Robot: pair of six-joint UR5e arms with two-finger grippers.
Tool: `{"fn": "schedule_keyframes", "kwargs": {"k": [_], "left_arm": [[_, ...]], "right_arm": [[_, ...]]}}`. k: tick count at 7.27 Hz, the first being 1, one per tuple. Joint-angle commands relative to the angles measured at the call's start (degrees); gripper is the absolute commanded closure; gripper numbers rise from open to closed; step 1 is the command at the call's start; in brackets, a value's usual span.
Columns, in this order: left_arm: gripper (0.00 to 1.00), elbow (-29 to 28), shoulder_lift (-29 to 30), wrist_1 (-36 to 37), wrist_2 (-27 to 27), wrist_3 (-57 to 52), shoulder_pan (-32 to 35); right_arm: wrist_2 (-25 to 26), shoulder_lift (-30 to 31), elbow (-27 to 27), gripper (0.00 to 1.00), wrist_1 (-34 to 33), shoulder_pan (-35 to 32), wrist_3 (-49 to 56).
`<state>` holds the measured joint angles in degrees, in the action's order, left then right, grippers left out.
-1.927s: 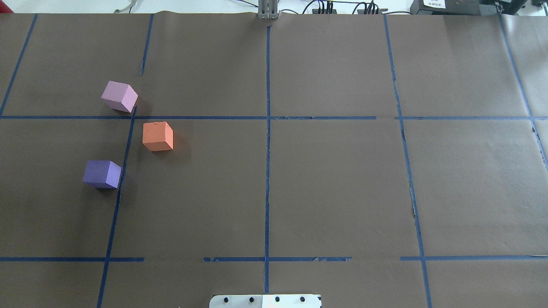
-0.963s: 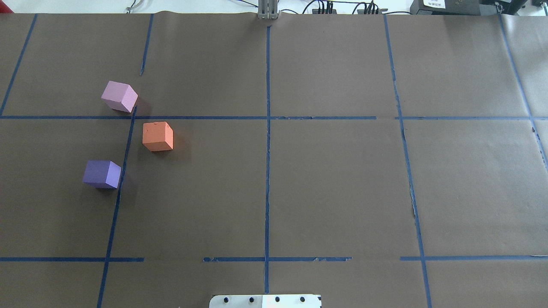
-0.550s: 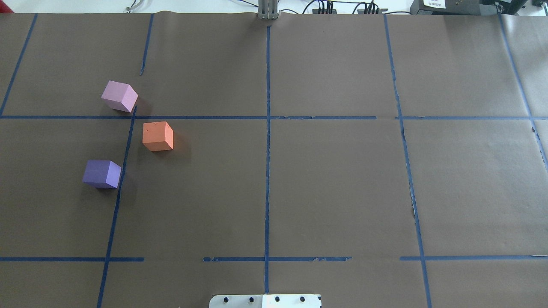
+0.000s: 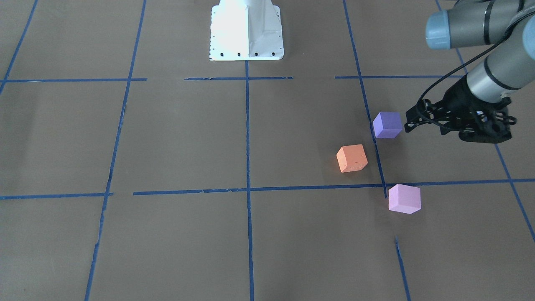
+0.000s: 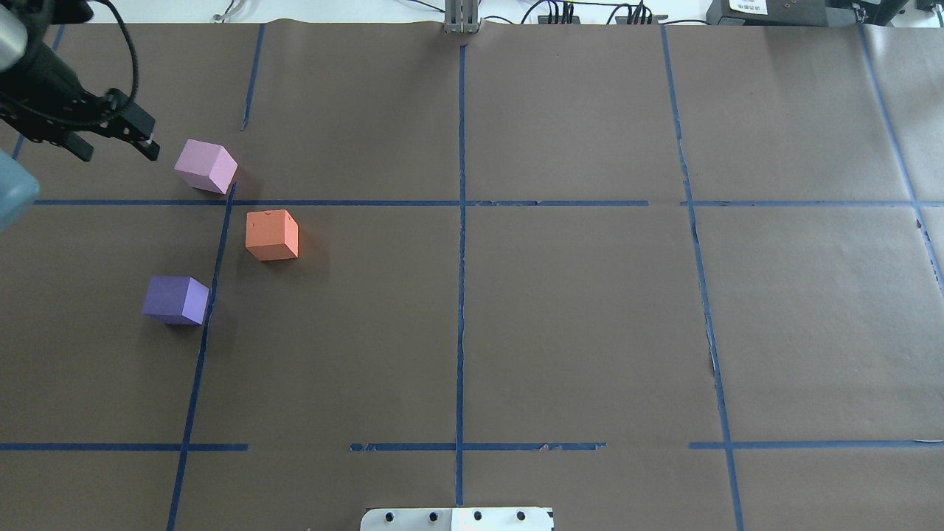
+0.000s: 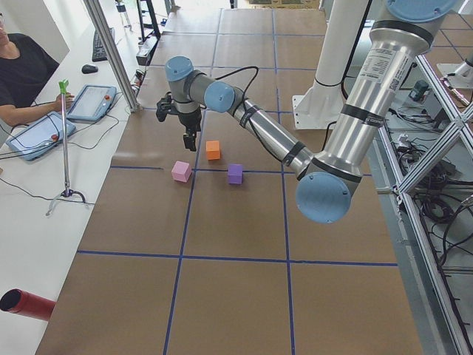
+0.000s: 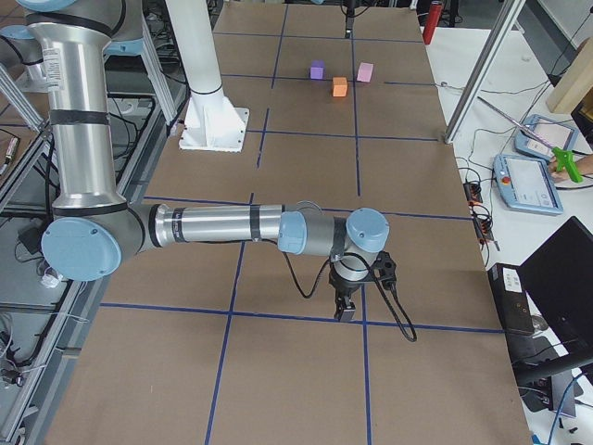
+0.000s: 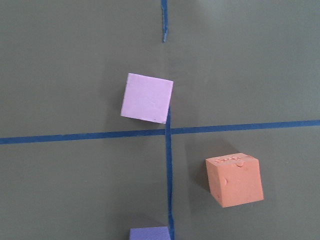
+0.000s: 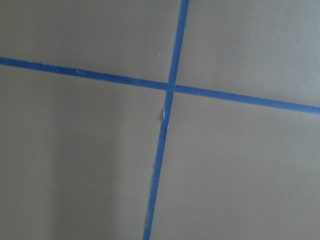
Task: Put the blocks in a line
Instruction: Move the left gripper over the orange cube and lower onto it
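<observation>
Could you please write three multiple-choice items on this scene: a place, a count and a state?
1. Which block lies nearest the robot's base? A) orange block B) purple block C) pink block
2. How many blocks are on the table? A) one B) two C) three
3. The left gripper is: A) open, holding nothing B) shut on a block C) out of view

Answers: 1 B: it sits lowest in the overhead view, toward the base. 2 C: orange, purple and pink, no more. 3 A: its jaws stand apart with nothing between them.
</observation>
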<state>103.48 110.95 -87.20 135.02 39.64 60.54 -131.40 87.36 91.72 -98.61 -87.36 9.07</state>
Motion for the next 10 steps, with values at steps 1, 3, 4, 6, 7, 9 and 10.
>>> {"fn": "schedule_keyframes", "kwargs": {"k": [1,3,4,6,7,9,10], "left_arm": [[0.0,-3.88,0.92,-8.4,-0.37,8.58,-7.6],[0.0,-7.41,3.57,-8.42,-3.86,8.7,-10.87],[0.0,-8.11,3.57,-8.42,-4.67,8.79,-11.67],[0.0,-10.12,4.53,-8.51,-4.77,10.27,-12.46],[0.0,-12.05,6.01,-8.42,-4.77,10.46,-12.55],[0.0,-13.74,6.82,-8.42,-4.77,10.55,-12.64],[0.0,-15.31,7.86,-8.42,-4.77,10.81,-12.64]], "right_arm": [[0.0,0.0,-0.05,0.0,0.0,0.0,-0.02],[0.0,0.0,-0.05,0.0,0.0,0.0,0.07],[0.0,0.0,-0.05,0.0,0.0,0.0,-0.02],[0.0,0.0,-0.05,0.0,0.0,0.0,0.07],[0.0,0.0,0.04,0.0,0.0,0.0,-0.02],[0.0,0.0,-0.05,0.0,0.0,0.0,-0.02],[0.0,0.0,-0.05,0.0,0.0,0.0,-0.02]]}}
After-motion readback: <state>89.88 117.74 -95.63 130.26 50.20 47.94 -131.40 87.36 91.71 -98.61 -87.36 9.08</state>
